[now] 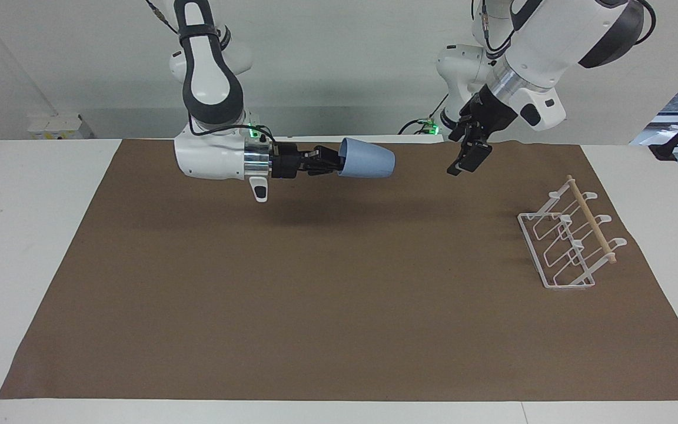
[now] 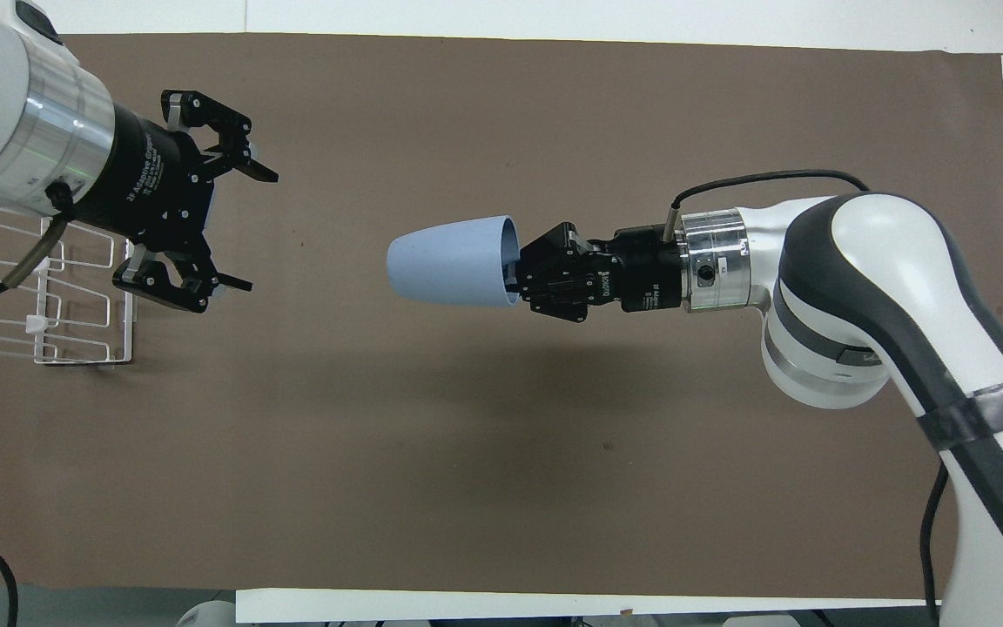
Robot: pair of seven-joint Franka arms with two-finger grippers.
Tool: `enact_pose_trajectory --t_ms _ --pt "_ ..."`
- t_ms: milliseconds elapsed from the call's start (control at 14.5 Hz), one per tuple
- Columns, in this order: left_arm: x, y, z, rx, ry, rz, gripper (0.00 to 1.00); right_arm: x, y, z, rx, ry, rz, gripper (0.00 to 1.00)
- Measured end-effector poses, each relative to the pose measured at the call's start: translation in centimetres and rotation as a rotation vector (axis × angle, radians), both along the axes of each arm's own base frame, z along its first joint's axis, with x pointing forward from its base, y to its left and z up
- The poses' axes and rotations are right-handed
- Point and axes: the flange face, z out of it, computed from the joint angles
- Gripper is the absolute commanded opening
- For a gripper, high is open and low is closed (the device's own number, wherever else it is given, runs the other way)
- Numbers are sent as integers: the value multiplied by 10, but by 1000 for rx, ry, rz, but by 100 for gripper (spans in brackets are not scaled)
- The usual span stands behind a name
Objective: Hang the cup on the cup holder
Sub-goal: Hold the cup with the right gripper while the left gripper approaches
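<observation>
— Brown paper covers our surface; where's the cup?
— Upper middle of the frame, sideways in midair, our right claw clamped on its rim.
— And our left claw?
— Fingers spread, empty, raised beside the rack at the frame's right.

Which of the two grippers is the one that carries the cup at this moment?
The right gripper carries it: it is shut on the rim of the light-blue cup, held sideways above the mat. The left gripper is open and holds nothing.

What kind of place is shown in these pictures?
Probably a robotics lab: two white arms mounted at a white table, a plain brown paper mat, and cables, not a home kitchen.
</observation>
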Motion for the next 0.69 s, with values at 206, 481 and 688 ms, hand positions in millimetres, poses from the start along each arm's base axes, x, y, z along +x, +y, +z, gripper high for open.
enact_pose_trajectory --t_ms 206,481,688 --pt "-1 -20 -4 -12 -2 54 100 2 0 3 36 15 -25 0" --pt "-3 -39 -9 -29 -6 91 100 0 5 4 55 24 -28 0" --pt "-8 -54 -20 -25 11 100 100 -1 7 3 54 26 -27 0"
